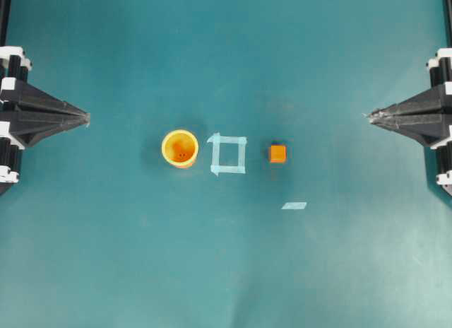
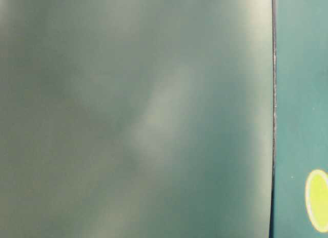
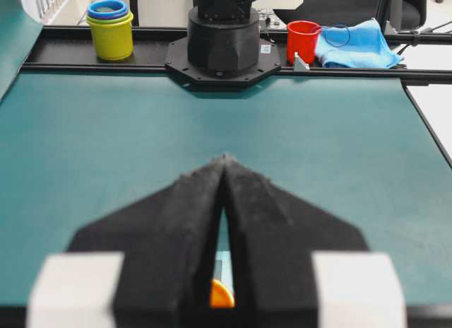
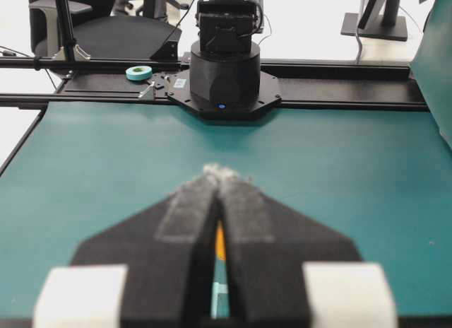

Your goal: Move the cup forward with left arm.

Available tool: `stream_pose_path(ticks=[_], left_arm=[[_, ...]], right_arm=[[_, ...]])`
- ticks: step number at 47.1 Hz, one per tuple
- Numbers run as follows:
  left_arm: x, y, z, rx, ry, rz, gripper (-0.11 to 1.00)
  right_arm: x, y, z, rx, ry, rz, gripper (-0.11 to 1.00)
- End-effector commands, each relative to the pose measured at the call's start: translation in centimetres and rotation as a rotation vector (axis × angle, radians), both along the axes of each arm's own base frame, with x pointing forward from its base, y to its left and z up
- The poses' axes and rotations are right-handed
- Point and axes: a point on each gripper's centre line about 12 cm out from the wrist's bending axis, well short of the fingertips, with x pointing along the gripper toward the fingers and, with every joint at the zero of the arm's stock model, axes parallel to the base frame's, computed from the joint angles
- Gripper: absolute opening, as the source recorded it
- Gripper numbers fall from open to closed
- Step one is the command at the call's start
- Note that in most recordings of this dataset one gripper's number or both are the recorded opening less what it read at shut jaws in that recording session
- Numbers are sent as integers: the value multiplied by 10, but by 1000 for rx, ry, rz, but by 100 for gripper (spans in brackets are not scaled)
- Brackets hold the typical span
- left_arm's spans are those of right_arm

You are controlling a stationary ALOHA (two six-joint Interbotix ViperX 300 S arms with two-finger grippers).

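The bench (image 1: 106,271) is covered in teal, and everything on it sits in one row across the middle, probably so that either arm can reach it. Both arms are parked at the edges, well apart from that row. The left pincer (image 1: 85,118) has its fingers pressed together to a point and holds nothing. The right pincer (image 1: 369,116) is closed and empty too, aimed back at it.

The cup (image 1: 180,148) stands upright on the left half, its mouth facing up and its axis vertical, so being round it points no particular way across the bench. It lies just beside the tape square (image 1: 228,154), not inside it. The cube (image 1: 277,153) sits past the square, and a loose tape strip (image 1: 294,206) lies nearer the front edge.

I judge the task not yet begun: the left pincer is far from the cup.
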Motion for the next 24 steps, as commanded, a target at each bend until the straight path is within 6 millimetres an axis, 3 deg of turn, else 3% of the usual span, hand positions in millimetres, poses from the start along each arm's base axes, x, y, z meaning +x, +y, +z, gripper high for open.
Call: stream_pose_path(ticks=[1, 9, 24], left_arm=[[-2, 0, 8, 33, -26, 4, -1], [-6, 1, 6, 82, 26, 12, -1], [-6, 2, -4, 110, 105, 14, 0]], right_arm=[[2, 0, 10, -9, -26, -1, -1], [3, 0, 20, -26, -29, 1, 0], [4, 0, 23, -17, -3, 1, 0]])
